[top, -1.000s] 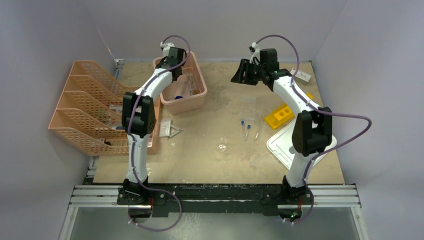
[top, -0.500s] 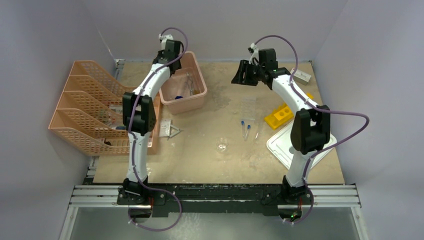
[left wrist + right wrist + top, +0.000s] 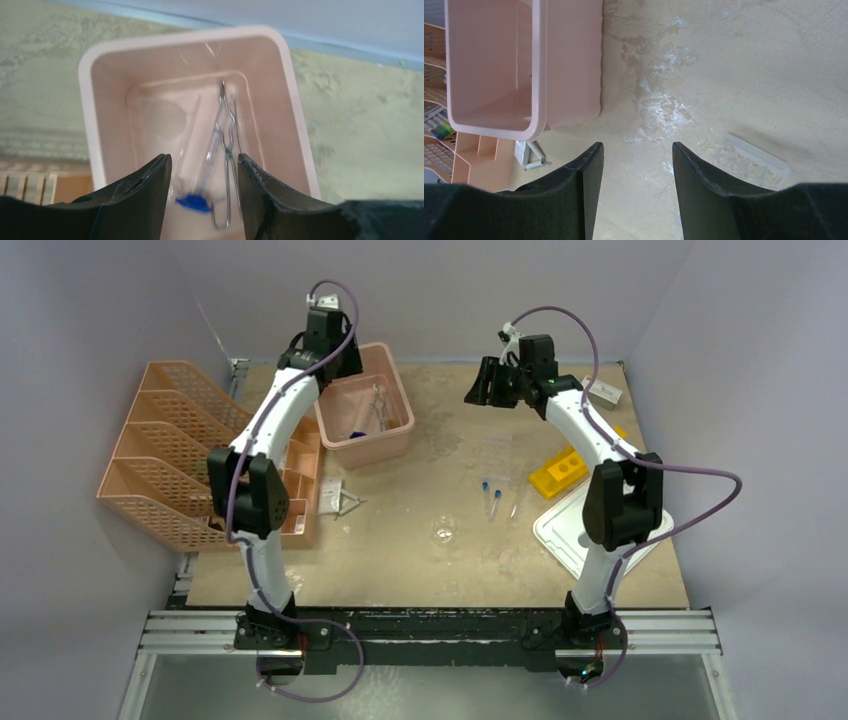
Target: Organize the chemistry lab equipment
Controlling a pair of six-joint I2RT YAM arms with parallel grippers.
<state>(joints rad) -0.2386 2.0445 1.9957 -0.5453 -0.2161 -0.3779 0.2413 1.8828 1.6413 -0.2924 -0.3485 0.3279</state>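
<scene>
Presently, step: clearing the surface [image 3: 440, 570] into the pink bin [image 3: 395, 445]; this looks like a drop-off, with more pieces left to fetch.
Pink bin: far left of centre; metal scissor-tongs [image 3: 226, 145] and what looks like the blue-ended dropper [image 3: 192, 202] lie inside.
Left hand [image 3: 204, 165]: above the bin, pointing down, fingers apart, nothing between them.
Right hand [image 3: 634, 146]: raised at far centre, fingers spread, empty, clear rack [image 3: 751, 160] below.
Yellow holed rack [image 3: 558, 472]: right side.
Loose pieces: blue-capped clear tubes [image 3: 490, 498] and tiny glass beaker [image 3: 444, 532], mid-surface.
Next move: probably the left hand closing empty over the bin and pulling back.
</scene>
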